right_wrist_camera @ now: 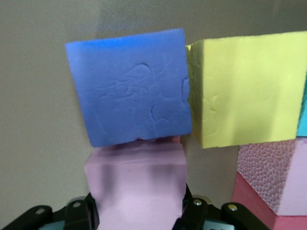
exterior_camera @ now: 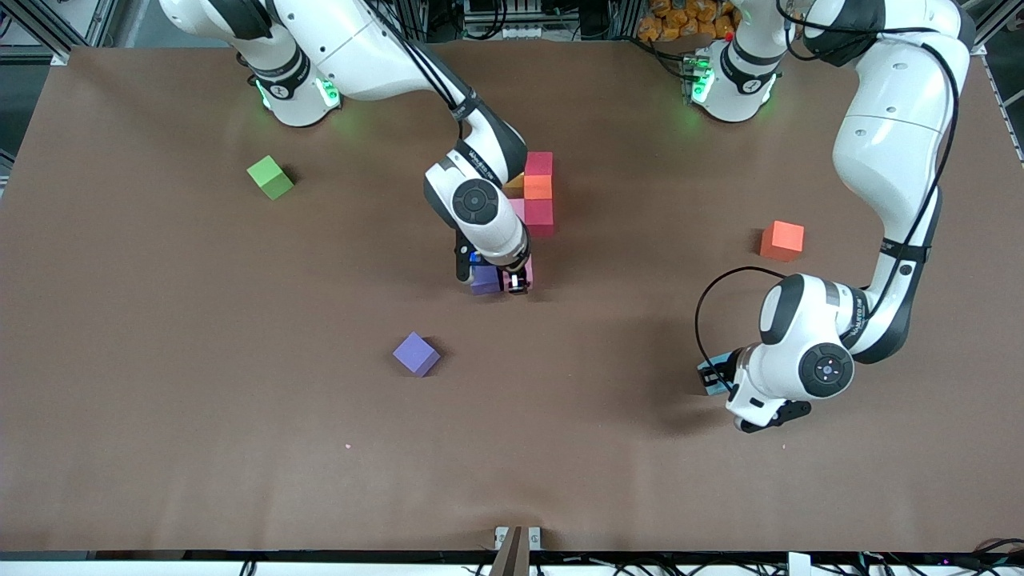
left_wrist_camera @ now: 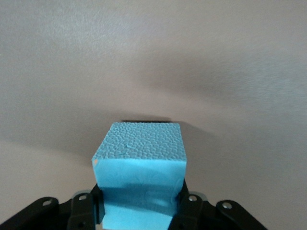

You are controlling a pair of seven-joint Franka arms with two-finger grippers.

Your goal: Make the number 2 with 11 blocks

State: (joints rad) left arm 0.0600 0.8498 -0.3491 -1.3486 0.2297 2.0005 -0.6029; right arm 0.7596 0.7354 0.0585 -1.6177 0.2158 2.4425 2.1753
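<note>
Placement is under way: the right gripper (exterior_camera: 516, 282) has its jaws clamped on a matte pink foam cube (right_wrist_camera: 136, 184), set low against a purple cube (right_wrist_camera: 129, 86) at the unfinished number 2 (exterior_camera: 538, 196) mid-surface. The left gripper (left_wrist_camera: 141, 211) is on the move, its jaws gripping a light blue cube (left_wrist_camera: 139, 163), probably next.

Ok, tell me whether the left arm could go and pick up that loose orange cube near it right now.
Probably not yet. The path to the orange cube looks free, bare table around it, but the left gripper is shut on a light blue cube, so it would have to set that down first.
</note>
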